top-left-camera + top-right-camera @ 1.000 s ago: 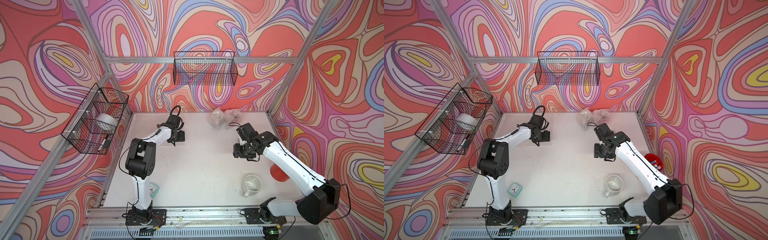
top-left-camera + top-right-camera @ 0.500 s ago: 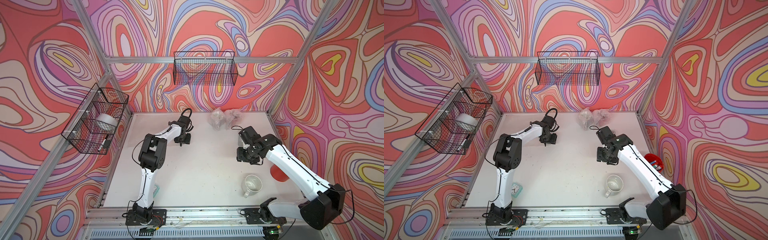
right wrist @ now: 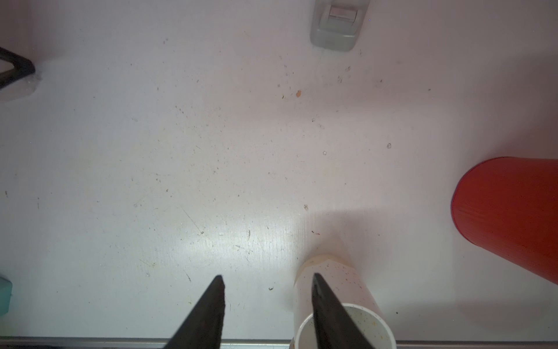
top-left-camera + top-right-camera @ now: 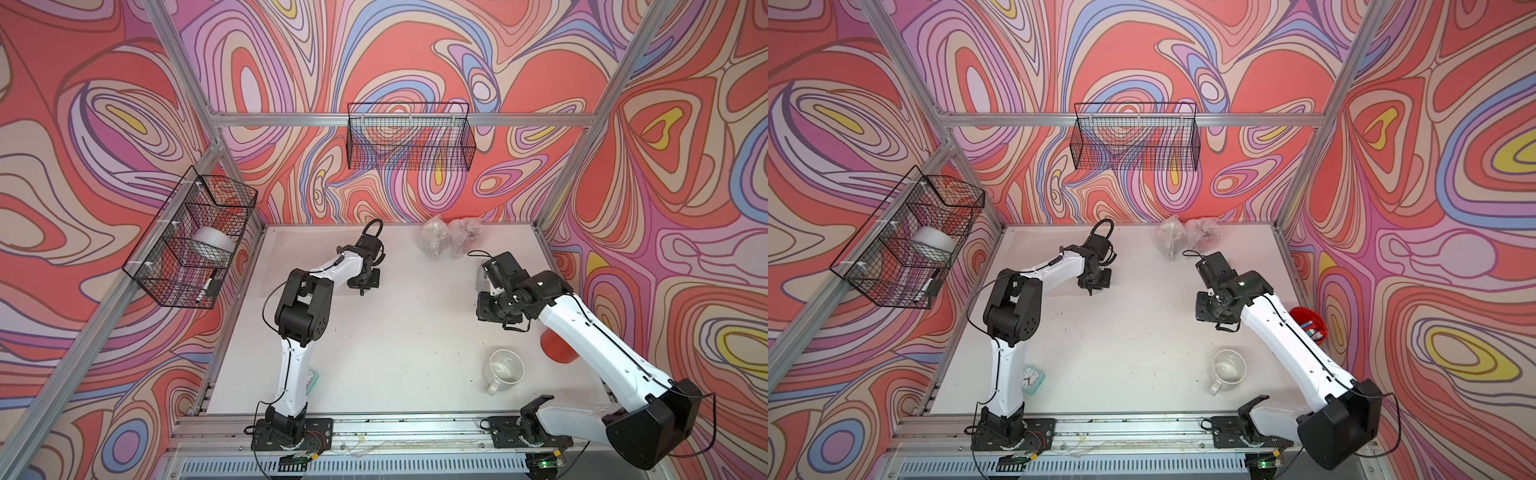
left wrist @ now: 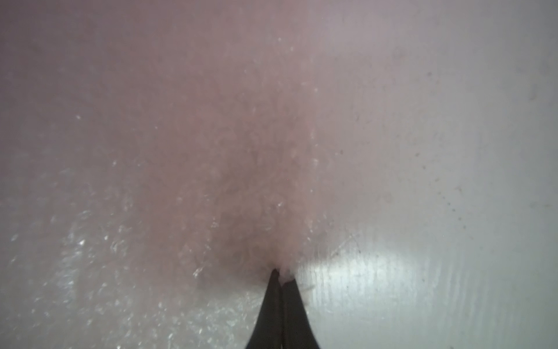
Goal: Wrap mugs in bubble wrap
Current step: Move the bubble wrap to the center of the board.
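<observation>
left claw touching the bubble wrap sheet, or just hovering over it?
Touching. The left wrist view shows the left claw shut, with a bit of the edge of the bubble wrap pinched between its tips.

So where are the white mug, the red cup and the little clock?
white mug (image 4: 1228,370): in a top view, on its inside bottom.
red cup (image 4: 556,348): in a top view, on its outer wall.
clock (image 4: 1030,376): in a top view, on its white face.
</observation>
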